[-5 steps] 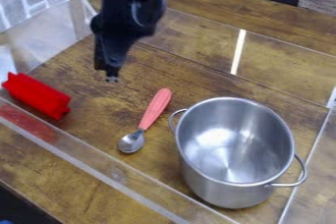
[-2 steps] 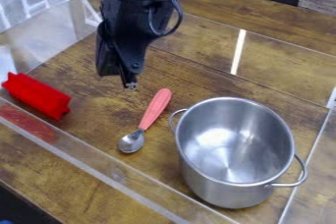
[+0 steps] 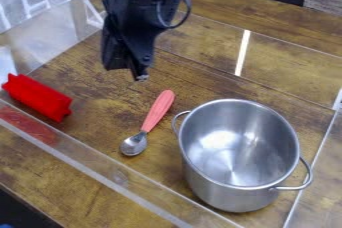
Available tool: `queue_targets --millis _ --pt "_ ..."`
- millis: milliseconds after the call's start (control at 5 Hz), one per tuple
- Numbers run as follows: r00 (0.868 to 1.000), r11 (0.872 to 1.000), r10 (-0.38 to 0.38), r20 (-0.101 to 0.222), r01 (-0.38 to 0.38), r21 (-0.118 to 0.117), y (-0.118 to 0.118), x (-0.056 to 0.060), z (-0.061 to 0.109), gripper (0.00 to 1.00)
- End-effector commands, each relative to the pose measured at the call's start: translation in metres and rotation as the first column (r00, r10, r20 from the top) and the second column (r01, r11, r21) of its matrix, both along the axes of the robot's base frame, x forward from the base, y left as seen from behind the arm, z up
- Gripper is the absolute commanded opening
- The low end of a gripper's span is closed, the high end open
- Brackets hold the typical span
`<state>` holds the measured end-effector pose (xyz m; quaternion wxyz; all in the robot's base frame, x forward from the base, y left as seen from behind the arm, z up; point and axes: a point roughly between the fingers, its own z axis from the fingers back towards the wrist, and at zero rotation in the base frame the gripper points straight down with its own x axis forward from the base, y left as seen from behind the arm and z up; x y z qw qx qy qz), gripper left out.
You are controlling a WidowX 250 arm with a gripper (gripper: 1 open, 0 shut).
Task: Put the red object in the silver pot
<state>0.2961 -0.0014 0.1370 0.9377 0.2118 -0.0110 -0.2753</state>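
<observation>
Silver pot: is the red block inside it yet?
No, the silver pot is empty; the red block lies on the table at far left.

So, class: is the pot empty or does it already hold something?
Empty. The pot stands upright and its bare shiny bottom shows; the red block lies on the table far to its left.

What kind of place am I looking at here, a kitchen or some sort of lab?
Probably a lab's test bench dressed as a kitchen: a wooden table with clear side walls, a robot gripper, a silver pot and a spoon.
</observation>
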Motion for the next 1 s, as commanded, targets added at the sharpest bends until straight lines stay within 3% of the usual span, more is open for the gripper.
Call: queue_targets --millis 0,200,400,600,800 --pt "0.997 0.999 0.029 0.067 -0.028 -0.017 -0.012 0.011 0.014 0.0" --pt "0.995 0.997 0.073 0.07 -0.073 -0.015 0.005 0.019 0.004 0.0" --pt "0.992 0.994 0.105 0.073 -0.106 -0.003 0.027 0.029 -0.01 1.0" --pt "0.989 0.992 0.128 0.075 -0.129 0.005 0.034 0.028 -0.013 0.0" --pt "0.986 0.989 0.147 0.083 -0.148 0.002 0.025 0.031 -0.011 0.0"
